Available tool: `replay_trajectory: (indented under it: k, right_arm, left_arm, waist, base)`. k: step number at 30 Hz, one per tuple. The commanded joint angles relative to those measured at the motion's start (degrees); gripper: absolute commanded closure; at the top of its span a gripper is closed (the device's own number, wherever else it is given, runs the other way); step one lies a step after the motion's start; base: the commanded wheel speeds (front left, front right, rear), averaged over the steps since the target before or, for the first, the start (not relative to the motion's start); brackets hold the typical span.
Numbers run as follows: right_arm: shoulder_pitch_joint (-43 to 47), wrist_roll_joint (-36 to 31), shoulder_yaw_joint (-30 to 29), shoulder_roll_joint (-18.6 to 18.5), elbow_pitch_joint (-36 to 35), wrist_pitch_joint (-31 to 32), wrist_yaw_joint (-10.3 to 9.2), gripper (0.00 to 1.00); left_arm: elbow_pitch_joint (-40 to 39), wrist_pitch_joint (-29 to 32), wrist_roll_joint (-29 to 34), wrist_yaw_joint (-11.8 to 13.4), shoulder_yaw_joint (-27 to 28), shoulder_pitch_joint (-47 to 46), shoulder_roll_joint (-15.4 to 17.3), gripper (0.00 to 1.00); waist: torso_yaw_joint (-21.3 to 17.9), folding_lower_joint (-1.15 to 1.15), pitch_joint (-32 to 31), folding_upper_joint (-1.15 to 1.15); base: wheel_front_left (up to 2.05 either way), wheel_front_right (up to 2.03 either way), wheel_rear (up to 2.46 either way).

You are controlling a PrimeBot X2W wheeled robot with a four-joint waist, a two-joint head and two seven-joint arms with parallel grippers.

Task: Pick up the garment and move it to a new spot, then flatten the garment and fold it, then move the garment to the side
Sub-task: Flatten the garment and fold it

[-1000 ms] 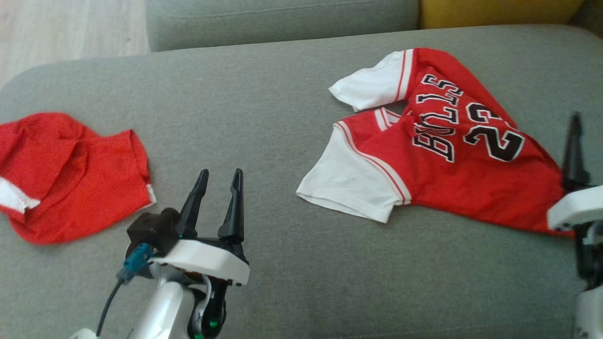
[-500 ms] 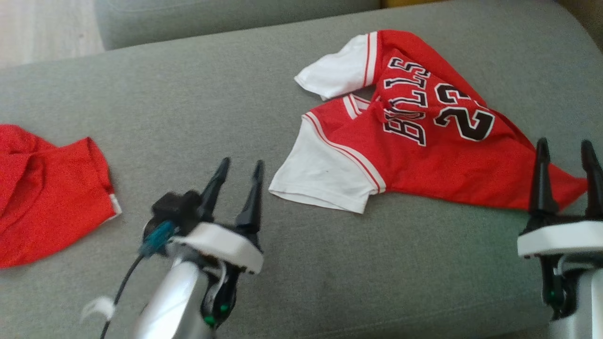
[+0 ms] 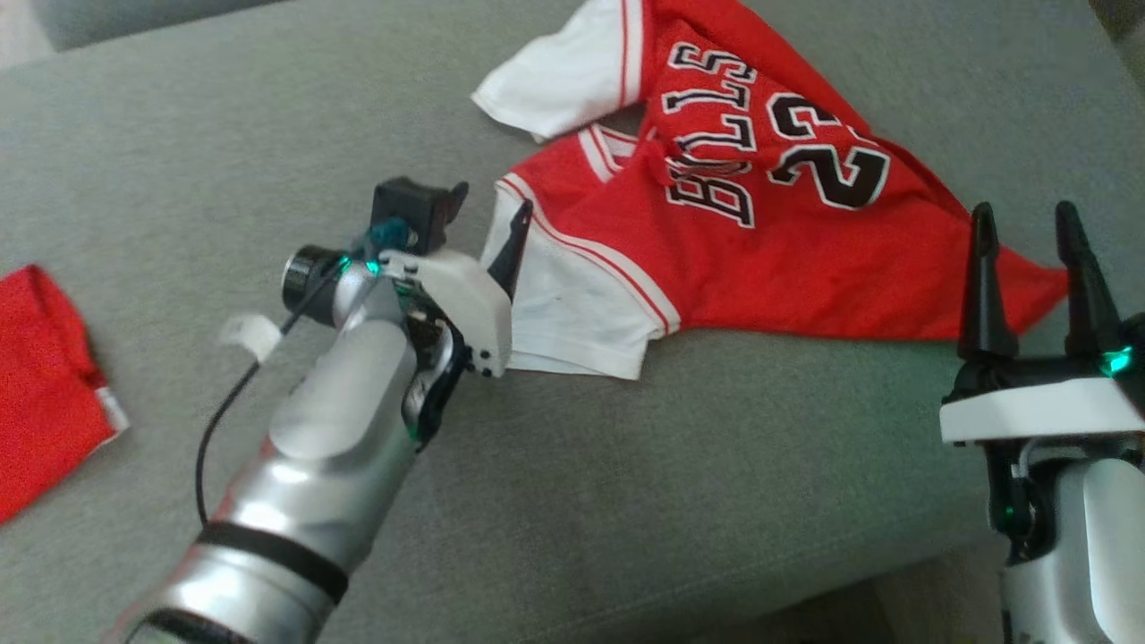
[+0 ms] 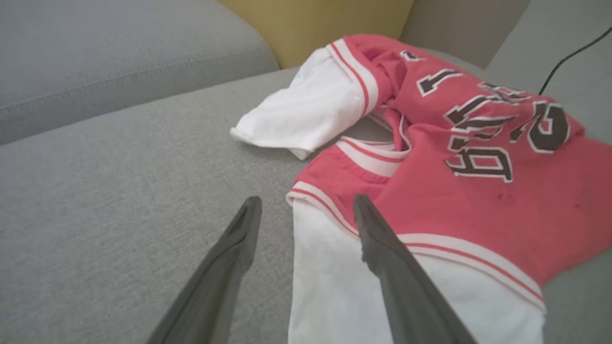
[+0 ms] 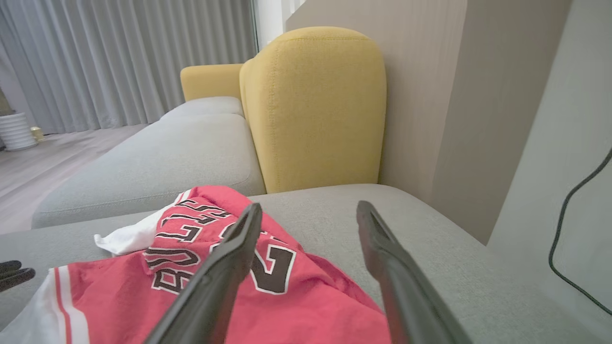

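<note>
**Left gripper arrives at the jersey's sleeve, fingers spread wide and empty**

Your left arm has reached off the bare sofa seat to the Bulls jersey. In the left wrist view, the edge of the near white sleeve lies between its fingers, one over the sleeve and the other over bare cushion. I cannot tell whether the tips touch the cloth. The right gripper has come in too, also spread wide and holding nothing. The jersey's red hem tail shows between its fingers. The head camera has swung towards the jersey, which lies crumpled as before, one sleeve out on each side of the collar. The second red garment lies well off to the left gripper's outer side. You look lined up for the first pick, so close on the sleeve edge next.
</note>
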Motion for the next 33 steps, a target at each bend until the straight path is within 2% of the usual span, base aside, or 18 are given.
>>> replay_trajectory:
  k: [1,5,8,12,13,14,16,23,33]
  right_arm:
    - [-1.9,0.7,1.3,-0.4,-1.5,-0.7,-0.05,0.00]
    - [-2.6,1.1,1.9,-0.4,-0.5,-1.7,-0.05,0.00]
    - [-3.0,1.0,2.4,-0.4,0.4,-2.5,-0.05,0.00]
    - [-3.3,1.2,2.5,-0.4,1.1,-3.1,-0.05,0.00]
    - [-3.4,1.2,2.5,-0.4,1.3,-3.2,-0.05,0.00]
    - [-3.5,1.2,2.5,-0.4,1.4,-3.3,-0.05,0.00]
    - [-3.7,1.1,2.3,-0.4,1.5,-3.5,-0.05,0.00]
    - [-3.5,0.0,1.5,-0.4,1.5,-3.3,-0.05,0.00]
    - [-2.7,-0.9,3.3,-0.4,2.0,-2.1,-0.05,0.00]
  left_arm:
    - [0.1,0.4,-0.1,0.4,1.0,-3.3,0.5,0.00]
    - [5.9,1.2,-0.5,0.3,-0.1,-7.3,0.5,0.00]
    - [8.8,0.7,-2.4,-1.7,-1.4,-9.3,0.5,0.00]
    - [10.7,0.7,-3.9,-2.2,-2.2,-10.2,0.5,0.00]
    - [11.3,1.2,-4.7,-2.7,-2.5,-10.3,0.5,0.58]
    - [11.7,1.5,-5.5,-3.1,-2.8,-10.4,0.5,1.00]
    - [12.3,0.9,-7.1,-3.3,-2.8,-10.7,0.5,1.00]
    - [15.0,-6.2,-10.1,-0.7,0.4,-13.4,0.7,1.00]
    - [16.3,-8.5,-12.3,1.0,6.7,-13.8,5.3,1.00]
  waist:
    - [-1.9,-0.01,1.9,0.00]
    - [-3.2,-0.01,3.0,0.00]
    - [-4.2,-0.01,3.5,0.00]
    - [-4.6,-0.01,3.7,0.00]
    - [-4.7,-0.01,3.7,0.00]
    - [-4.8,-0.01,3.7,0.00]
    - [-4.8,-0.01,3.6,0.00]
    - [-2.1,-0.01,2.1,0.00]
    - [2.3,-0.01,0.1,0.00]
  base:
    - [0.00,0.00,0.00]
    - [0.00,0.00,0.00]
    - [0.00,0.00,0.00]
    - [0.00,0.00,0.00]
    - [0.00,0.00,0.00]
    - [0.00,0.00,0.00]
    - [0.00,0.00,0.00]
    - [0.00,0.00,0.00]
    - [0.00,0.00,0.00]
